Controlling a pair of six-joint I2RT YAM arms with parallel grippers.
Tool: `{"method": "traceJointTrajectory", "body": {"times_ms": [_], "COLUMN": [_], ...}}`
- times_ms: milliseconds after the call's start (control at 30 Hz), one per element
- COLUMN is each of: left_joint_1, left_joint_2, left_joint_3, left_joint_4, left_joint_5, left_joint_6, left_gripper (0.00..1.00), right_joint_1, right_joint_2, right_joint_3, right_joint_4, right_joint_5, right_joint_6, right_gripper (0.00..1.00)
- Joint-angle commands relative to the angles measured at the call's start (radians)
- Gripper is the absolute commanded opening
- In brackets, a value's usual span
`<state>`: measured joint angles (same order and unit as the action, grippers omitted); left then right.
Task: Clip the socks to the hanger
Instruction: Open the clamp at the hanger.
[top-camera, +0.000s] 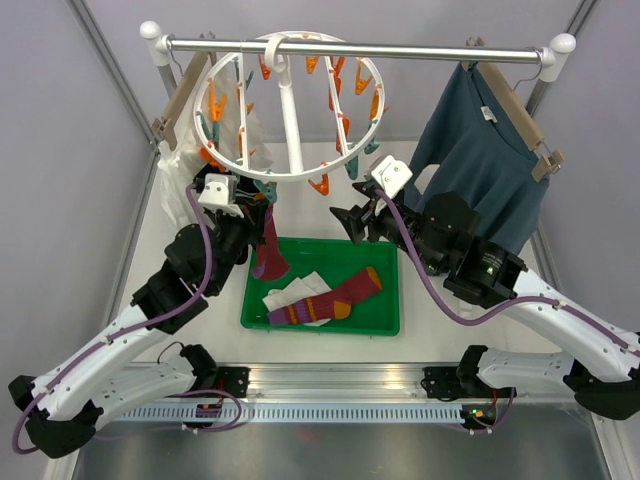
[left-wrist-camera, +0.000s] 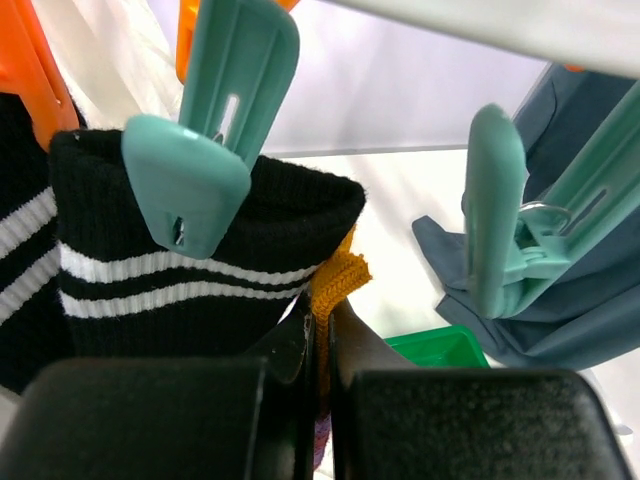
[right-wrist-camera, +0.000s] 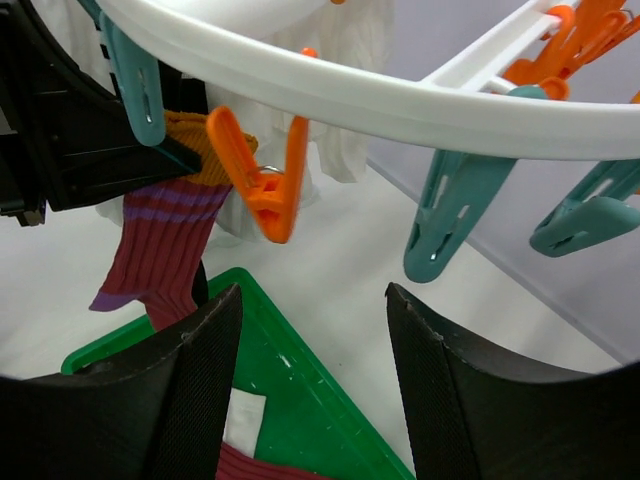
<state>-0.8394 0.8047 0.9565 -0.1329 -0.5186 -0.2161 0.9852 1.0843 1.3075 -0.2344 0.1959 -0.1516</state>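
Striped sock clipped (perhaps more); my left tool pinches the maroon sock, right tool wide; tray socks remain.

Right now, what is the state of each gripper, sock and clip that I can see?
left gripper: shut on the maroon-and-orange sock.
right gripper: open, empty.
black striped sock: clipped by a teal clip.
orange clip: closed, empty.
green tray: holds loose socks.

Overhead looks down; wrists close, seemingly sharing hanger.
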Motion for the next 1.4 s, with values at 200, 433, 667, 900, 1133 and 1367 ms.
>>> {"method": "traceJointTrajectory", "body": {"times_ms": [200,433,667,900,1133,1367], "left_joint_1": [-0.001,-0.001,-0.001,-0.001,-0.001,-0.001], "left_joint_2": [-0.015,-0.022,-0.025,-0.021,-0.018,-0.027], "left_joint_3": [0.044,0.048,0.048,0.048,0.047,0.048], "left_joint_4": [0.01,0.004,0.006,0.009,0.009,0.004], "left_joint_5": [0.022,0.026,0.031,0.038,0.046,0.045], "left_joint_6": [-0.002,0.014,0.015,0.017,0.017,0.026], "left_gripper": [0.02,0.02,0.02,0.02,0.02,0.02], "right_joint_1": [0.004,0.021,0.023,0.049,0.122,0.125], "right_joint_2": [-0.03,-0.041,-0.006,0.023,0.063,0.092], "right_joint_3": [-0.095,-0.119,-0.085,-0.071,-0.065,-0.037], "right_joint_4": [0.223,0.299,0.314,0.352,0.411,0.445], "right_joint_5": [-0.03,0.054,0.053,0.069,0.183,0.231], "right_joint_6": [0.014,-0.028,-0.042,-0.054,-0.103,-0.117], "right_gripper": [0.64,0.64,0.66,0.68,0.7,0.7]}}
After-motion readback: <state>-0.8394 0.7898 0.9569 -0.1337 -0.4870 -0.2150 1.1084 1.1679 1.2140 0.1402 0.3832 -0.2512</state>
